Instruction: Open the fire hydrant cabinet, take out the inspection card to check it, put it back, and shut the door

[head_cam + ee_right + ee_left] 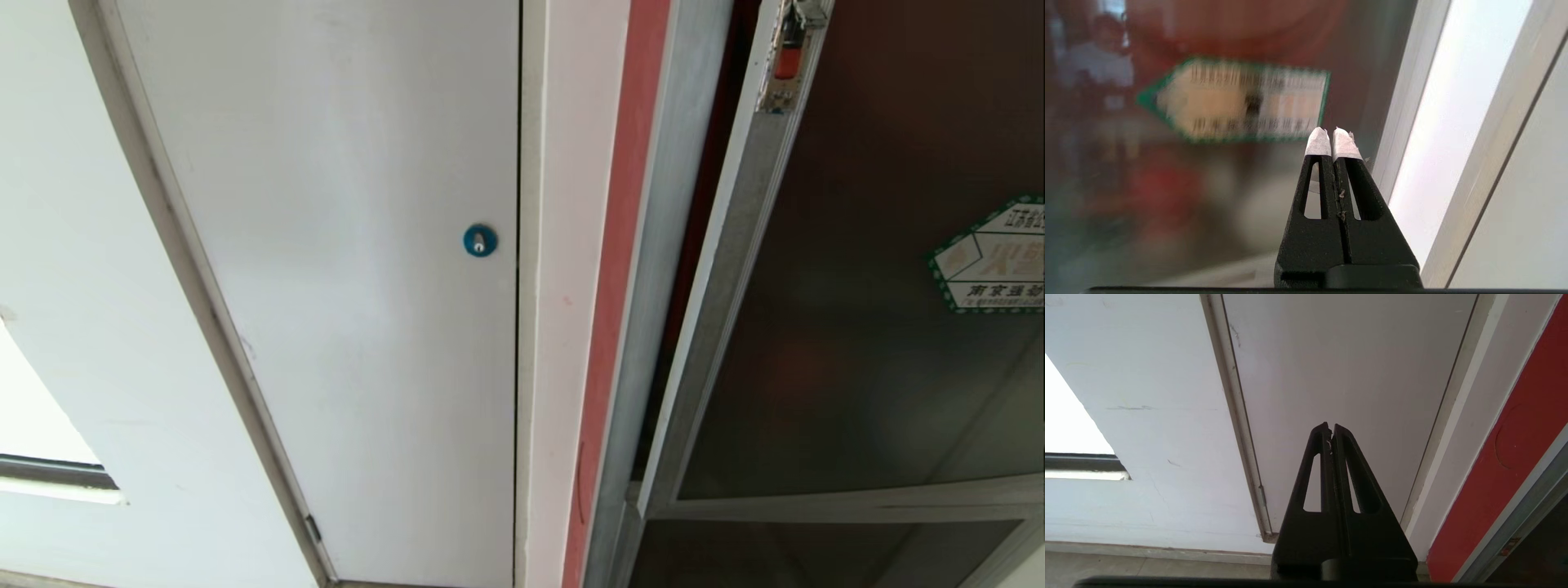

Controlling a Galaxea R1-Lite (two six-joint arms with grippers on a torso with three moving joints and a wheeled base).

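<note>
Head view: the fire hydrant cabinet [653, 245], a silver metal frame edged by a red-painted strip, stands at the right of the scene. Its door [857, 343], dark tinted glass in an aluminium frame, hangs slightly ajar, so that a narrow dark gap shows between the door's edge and the cabinet frame. A small red latch [788, 49] sits near the top of the door's edge, and a green-bordered hexagonal sticker [992, 257] is fixed to the glass. To the left is a plain white panel [343, 286], matt and smooth, with a blue round lock [480, 240].

Right wrist view: the right gripper [1333, 132], black with white tape on its tips, points at the glass near the sticker and the door's frame; its jaws are clenched together on nothing, a posture that probably suits pushing or hooking the door rather than grasping.

Left wrist view: the left gripper [1331, 426] is parked, jaws likewise pressed together and empty, facing the white panel.

The inspection card appears in no view; reddish shapes are dimly visible through the glass.
</note>
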